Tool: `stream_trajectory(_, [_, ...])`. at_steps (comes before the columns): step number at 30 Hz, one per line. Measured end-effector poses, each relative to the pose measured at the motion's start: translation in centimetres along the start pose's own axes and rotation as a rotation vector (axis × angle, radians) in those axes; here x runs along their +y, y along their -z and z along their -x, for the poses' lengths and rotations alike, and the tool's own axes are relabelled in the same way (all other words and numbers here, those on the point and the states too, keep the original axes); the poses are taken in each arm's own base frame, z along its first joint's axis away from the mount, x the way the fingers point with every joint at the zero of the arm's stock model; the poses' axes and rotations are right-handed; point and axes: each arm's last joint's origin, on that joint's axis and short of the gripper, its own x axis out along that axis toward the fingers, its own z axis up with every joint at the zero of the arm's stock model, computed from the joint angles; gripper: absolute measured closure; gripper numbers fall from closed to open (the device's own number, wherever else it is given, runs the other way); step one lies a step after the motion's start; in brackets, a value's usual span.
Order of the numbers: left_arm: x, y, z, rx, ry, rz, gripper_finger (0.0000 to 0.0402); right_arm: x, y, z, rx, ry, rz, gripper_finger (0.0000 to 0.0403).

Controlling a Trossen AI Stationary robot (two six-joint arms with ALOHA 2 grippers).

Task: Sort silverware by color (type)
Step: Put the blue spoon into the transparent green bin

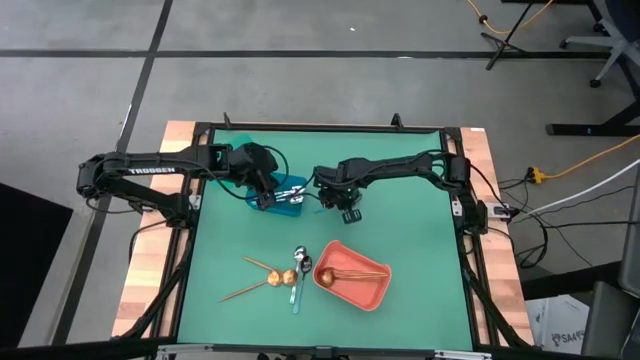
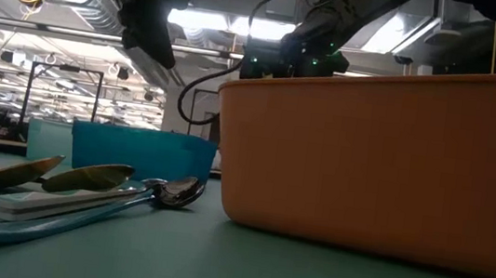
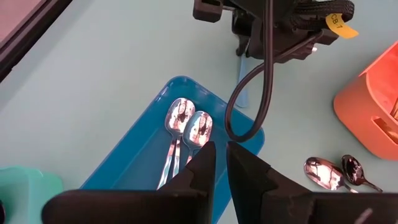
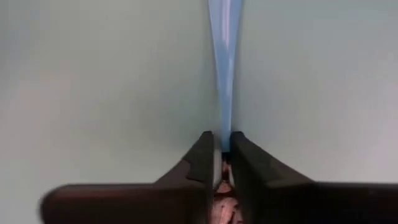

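My right gripper [image 4: 222, 135] stands over the green mat near the table's middle [image 1: 350, 212], pointing down, shut on a utensil's light-blue handle [image 4: 224, 74]. That handle also shows below the gripper in the left wrist view [image 3: 244, 93]. My left gripper [image 3: 221, 146] hovers shut above the blue bin [image 3: 140, 155], touching nothing. Two silver spoons [image 3: 189, 123] lie side by side in that bin. Copper spoons [image 1: 262, 280], a silver spoon [image 1: 298, 257] and a blue-handled utensil [image 1: 297, 292] lie loose on the mat near the front. My right gripper pinches the light-blue handle [image 4: 224, 144] between its two fingers, one on each long side. The fingers come from above, pointing down. The handle runs straight away from the fingers over the mat. Whether it rests on the mat I cannot tell.
A coral bin [image 1: 358, 292] holding copper utensils stands at the front right of the loose spoons. A teal bin [image 3: 25, 186] stands beside the blue one. A silver spoon [image 3: 320, 172] and a dark spoon [image 3: 354, 169] lie close to the coral bin.
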Motion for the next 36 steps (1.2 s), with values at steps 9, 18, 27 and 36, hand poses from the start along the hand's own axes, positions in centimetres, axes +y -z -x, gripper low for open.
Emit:
stream_trajectory(9, [0.0,0.0,0.0,0.000,0.000,0.015,0.0369,-0.2,-0.3,0.5,0.002,0.000,0.001,0.0397])
stream_trajectory(18, [0.0,0.1,0.8,-0.022,0.015,0.052,0.0369,-0.8,-1.2,3.4,0.076,0.054,0.073,0.0401])
stream_trajectory(27, [0.5,0.5,4.0,-0.112,0.031,0.087,0.0369,-1.6,-2.4,7.6,0.099,0.173,0.154,0.0402])
stream_trajectory(36, [0.8,1.3,6.8,-0.184,0.072,0.208,0.0369,-2.8,-4.9,12.0,-0.092,0.323,0.228,0.0403])
